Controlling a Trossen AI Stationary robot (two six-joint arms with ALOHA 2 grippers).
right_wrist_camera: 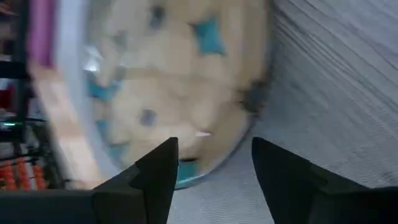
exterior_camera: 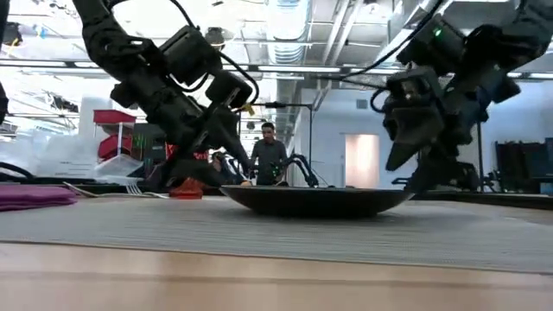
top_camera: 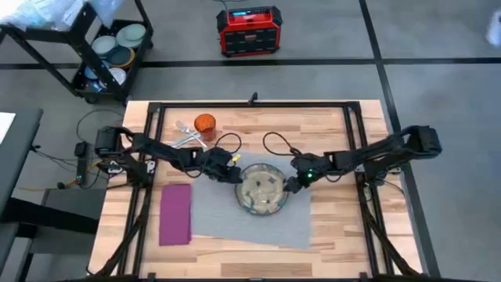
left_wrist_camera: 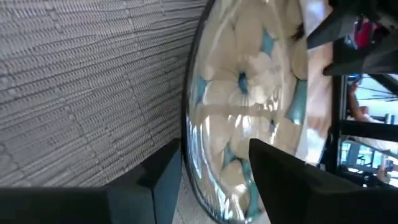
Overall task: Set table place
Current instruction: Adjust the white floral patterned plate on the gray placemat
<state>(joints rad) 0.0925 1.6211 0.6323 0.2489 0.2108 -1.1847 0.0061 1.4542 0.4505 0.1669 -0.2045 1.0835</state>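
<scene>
Plate placing | plate lies on mat, centre table | left gripper released at its 10 o'clock; right gripper released at 3 | next, likely: fetch cutlery

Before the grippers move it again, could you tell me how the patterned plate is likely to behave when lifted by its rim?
The plate looks glazed and glossy, so probably rigid, breakable, and slippery at the rim. It is shallow and wide, so a grip on one edge would likely tilt it. The left gripper and right gripper flank it, favouring a balanced lift.
</scene>
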